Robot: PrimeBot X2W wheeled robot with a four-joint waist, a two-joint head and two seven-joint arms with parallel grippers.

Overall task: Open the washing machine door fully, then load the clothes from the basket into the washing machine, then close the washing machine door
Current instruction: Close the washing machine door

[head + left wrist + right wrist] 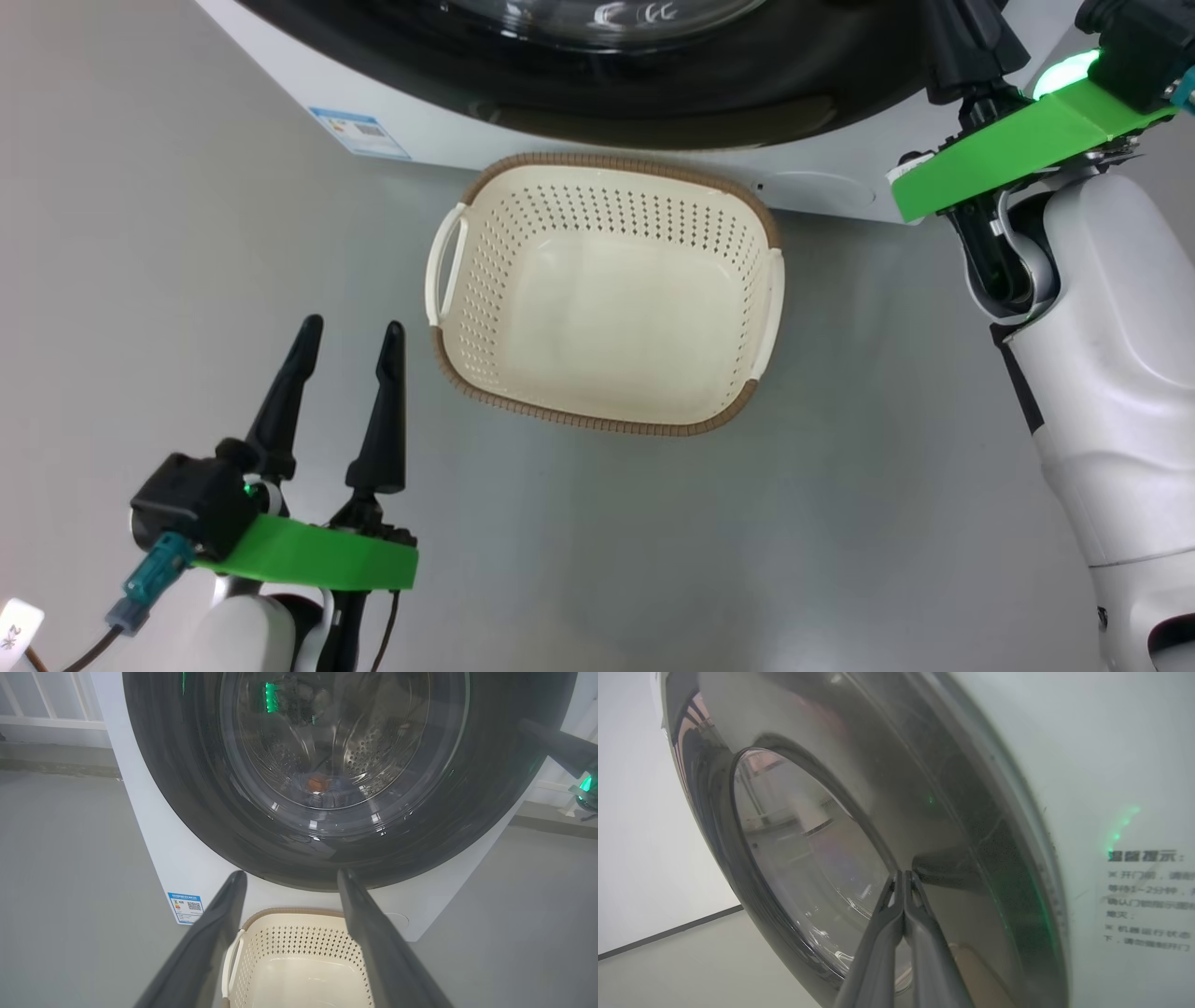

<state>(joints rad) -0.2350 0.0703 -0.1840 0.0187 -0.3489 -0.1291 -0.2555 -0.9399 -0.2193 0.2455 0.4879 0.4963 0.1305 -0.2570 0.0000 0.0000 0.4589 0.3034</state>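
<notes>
At the lower left of the head view the left claw hangs released over the grey floor, its two long dark fingers spread with nothing between them. Ahead of it stands the big white box-shaped washing machine with a small blue label at its lower corner. The small cream-white perforated plastic basket with a brown woven-look rim sits on the floor just in front of the machine, and it is empty.

The large round glossy black door looks flush with the machine's front. Through its glass a patch of orange print shows in the drum, likely the clothes.

At the right, the right claw is clenched on nothing. Its tips are at the door's black ring beside a dark recess, and contact cannot be told.

This looks like the closing step, all but done. The next move calls for a firm push if the latch has not caught, then drawing the arm clear.
</notes>
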